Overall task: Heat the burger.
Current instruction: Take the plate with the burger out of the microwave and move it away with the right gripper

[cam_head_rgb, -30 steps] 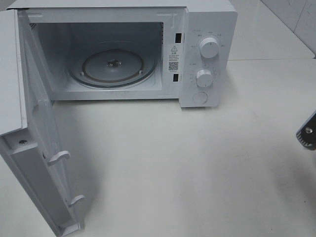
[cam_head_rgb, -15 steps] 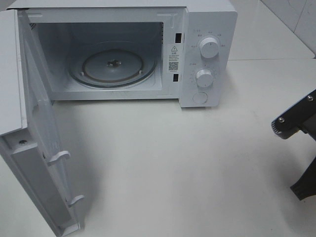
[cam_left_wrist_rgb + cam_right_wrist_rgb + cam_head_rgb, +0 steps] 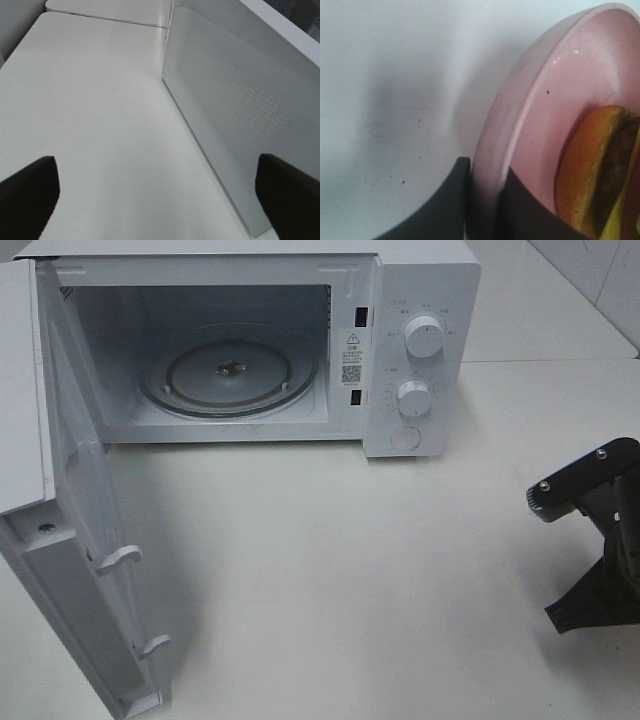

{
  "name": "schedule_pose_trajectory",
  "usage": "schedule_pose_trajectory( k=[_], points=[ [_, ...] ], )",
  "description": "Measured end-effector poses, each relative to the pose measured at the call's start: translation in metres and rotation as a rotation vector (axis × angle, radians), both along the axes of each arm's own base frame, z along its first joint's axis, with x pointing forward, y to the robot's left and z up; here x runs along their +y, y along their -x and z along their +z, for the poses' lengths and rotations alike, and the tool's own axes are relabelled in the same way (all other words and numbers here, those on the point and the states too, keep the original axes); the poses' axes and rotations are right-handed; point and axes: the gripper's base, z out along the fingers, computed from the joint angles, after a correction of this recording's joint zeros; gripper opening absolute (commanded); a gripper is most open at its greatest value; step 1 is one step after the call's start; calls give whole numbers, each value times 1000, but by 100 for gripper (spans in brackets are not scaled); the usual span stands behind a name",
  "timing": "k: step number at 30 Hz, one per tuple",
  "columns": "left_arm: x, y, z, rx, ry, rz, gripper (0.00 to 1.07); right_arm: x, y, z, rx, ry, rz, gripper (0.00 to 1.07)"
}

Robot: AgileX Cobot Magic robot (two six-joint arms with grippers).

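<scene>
The burger point(image 3: 592, 165) lies on a shallow pink plate point(image 3: 555, 85), which only the right wrist view shows; I see its golden-brown bun edge, dark patty and a bit of yellow cheese. My right gripper point(image 3: 485, 202) is shut on the plate's rim, one finger outside and one inside. In the exterior high view only part of my right arm point(image 3: 590, 540) shows at the right edge, with plate and burger out of frame. My left gripper point(image 3: 160, 200) is open, its fingers wide apart beside the outer face of the microwave door point(image 3: 240, 110).
The white microwave point(image 3: 425, 280) stands at the back with its door point(image 3: 90, 570) swung wide open to the left. Its glass turntable point(image 3: 230, 370) is bare. Two knobs point(image 3: 424, 338) and a button sit on its right panel. White tabletop point(image 3: 350, 560) lies in front.
My right arm has come further into the exterior high view from the right edge, moving left and lower over the table. The microwave and its door have not moved.
</scene>
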Motion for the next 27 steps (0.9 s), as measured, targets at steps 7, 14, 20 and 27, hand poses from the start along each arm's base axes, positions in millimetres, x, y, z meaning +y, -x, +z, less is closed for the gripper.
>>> schedule_pose_trajectory(
  k=[7,14,20,27],
  points=[
    [0,0,0,0,0,0,100,-12,-13,-21,53,21,-13,4],
    [0,0,0,0,0,0,100,-13,-15,-36,93,28,-14,11],
    [0,0,0,0,0,0,100,-13,-16,-38,98,41,4,33],
    [0,0,0,0,0,0,100,-12,-14,-37,124,23,-5,52]
  ],
)
